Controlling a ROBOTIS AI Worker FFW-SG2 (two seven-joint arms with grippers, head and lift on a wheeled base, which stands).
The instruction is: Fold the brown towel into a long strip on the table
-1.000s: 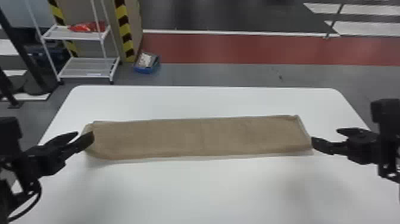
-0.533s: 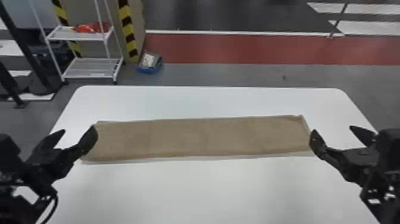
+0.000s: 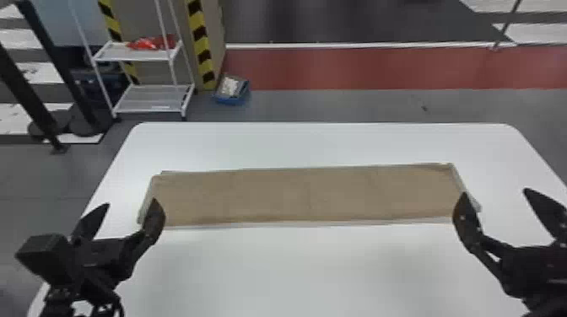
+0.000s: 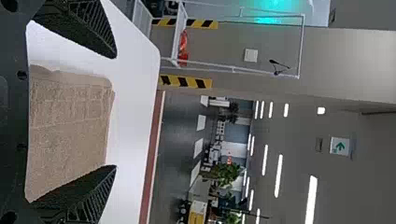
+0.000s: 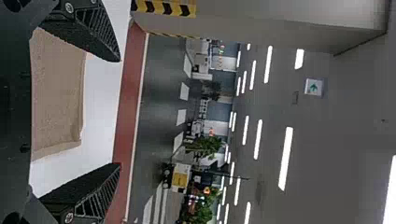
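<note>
Handling towel [image 3: 308, 196]: soft, light, we judge; pinch ends facing worktop [image 3: 295, 269] side edges.
Left hand [image 3: 131, 203], right hand [image 3: 494, 192]: fingers apart.

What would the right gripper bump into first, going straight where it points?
Possibly the brown towel, ahead of its inner finger; if the right gripper is high enough, which is unclear, the way over the table looks free.

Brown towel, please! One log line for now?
brown towel: long strip on table | left end effector: open, by left end | right end effector: open, by right end
</note>
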